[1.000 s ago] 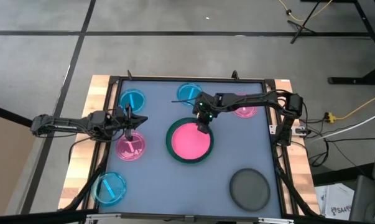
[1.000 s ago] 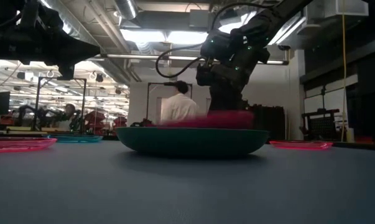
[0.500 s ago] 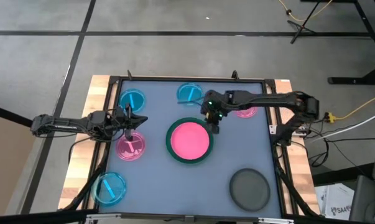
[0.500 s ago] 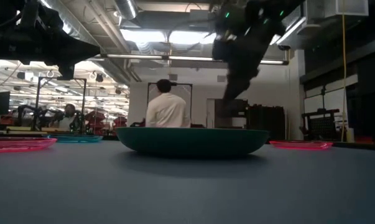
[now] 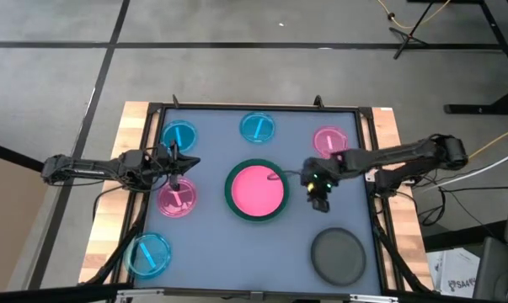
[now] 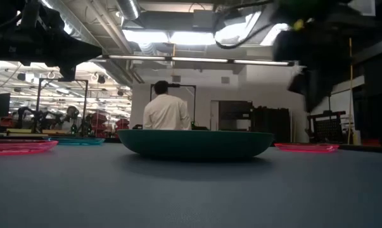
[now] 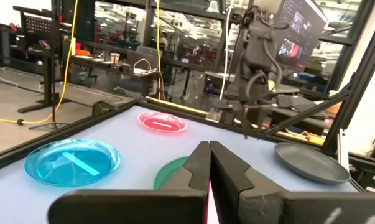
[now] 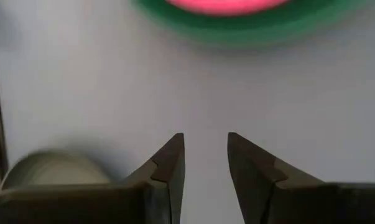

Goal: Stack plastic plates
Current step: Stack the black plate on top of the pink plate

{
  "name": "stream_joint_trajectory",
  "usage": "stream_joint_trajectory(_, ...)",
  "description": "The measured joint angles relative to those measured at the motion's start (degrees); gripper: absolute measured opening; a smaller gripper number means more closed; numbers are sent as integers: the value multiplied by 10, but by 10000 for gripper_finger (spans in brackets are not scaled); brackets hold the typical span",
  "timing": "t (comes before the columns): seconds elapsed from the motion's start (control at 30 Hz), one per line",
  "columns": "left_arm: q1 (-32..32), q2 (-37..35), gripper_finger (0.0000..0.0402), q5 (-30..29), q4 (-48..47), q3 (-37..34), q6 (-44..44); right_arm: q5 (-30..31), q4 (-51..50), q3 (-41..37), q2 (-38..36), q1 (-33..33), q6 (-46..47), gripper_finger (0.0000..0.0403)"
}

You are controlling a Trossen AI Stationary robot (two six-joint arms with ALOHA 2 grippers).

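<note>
The large dark green plate [image 5: 256,191] rests on the table's middle, and the hot-pink plate [image 5: 256,188] lies flat inside it. The dark grey plate [image 5: 338,255] sits near the right near corner. Small blue plates [image 5: 179,135] [image 5: 259,127] [image 5: 148,254] and small pink plates [image 5: 330,140] [image 5: 177,198] lie spread around. My right gripper [image 5: 319,199] [image 8: 206,155] hangs open over bare table between the green plate [image 8: 249,25] and the grey plate [image 8: 50,165]. My left gripper [image 5: 176,172] [image 7: 209,155] is shut, above the far edge of the left pink plate.
A raised black frame [image 5: 367,151] borders the blue-grey table top. Bare table lies between the green plate and the grey plate, and along the near edge. Beyond the table a person [image 6: 165,111] stands in the room, with back turned.
My right gripper has left the far rim of the hot-pink plate and swung toward the table's right and near edges. The hot-pink plate, whose edge stood above the green rim, has dropped flat into the green plate.
</note>
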Motion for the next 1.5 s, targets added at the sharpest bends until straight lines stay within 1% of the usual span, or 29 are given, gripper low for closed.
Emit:
stream_joint_trajectory(0.13, 0, 0, 0, -7, 0, 0, 5, 0, -8, -40, -41, 42, 80, 111)
stream_joint_trajectory(0.27, 0, 0, 0, -7, 0, 0, 5, 11, -8, -56, -61, 89, 159, 111)
stream_joint_trajectory(0.6, 0, 0, 0, -12, 0, 0, 4, 37, -9, -60, -64, 228, 277, 111)
stream_joint_trajectory(0.77, 0, 0, 0, -12, 0, 0, 3, 66, -33, -60, -63, 291, 344, 111)
stream_joint_trajectory(0.9, 0, 0, 0, -12, 0, 0, 3, 97, -61, -60, -63, 329, 381, 111)
stream_joint_trajectory(1.1, 0, 0, 0, -12, 0, 0, 3, 131, -72, -60, -62, 357, 390, 111)
stream_joint_trajectory(1.2, 0, 0, 0, -12, 0, 0, 2, 130, -57, -80, -62, 357, 398, 111)
stream_joint_trajectory(1.37, 0, 0, 0, -12, 0, 0, -1, 102, -3, -129, -61, 357, 420, 111)
stream_joint_trajectory(1.5, 0, 0, 0, -13, 0, 0, -2, 108, 32, -149, -61, 357, 428, 111)
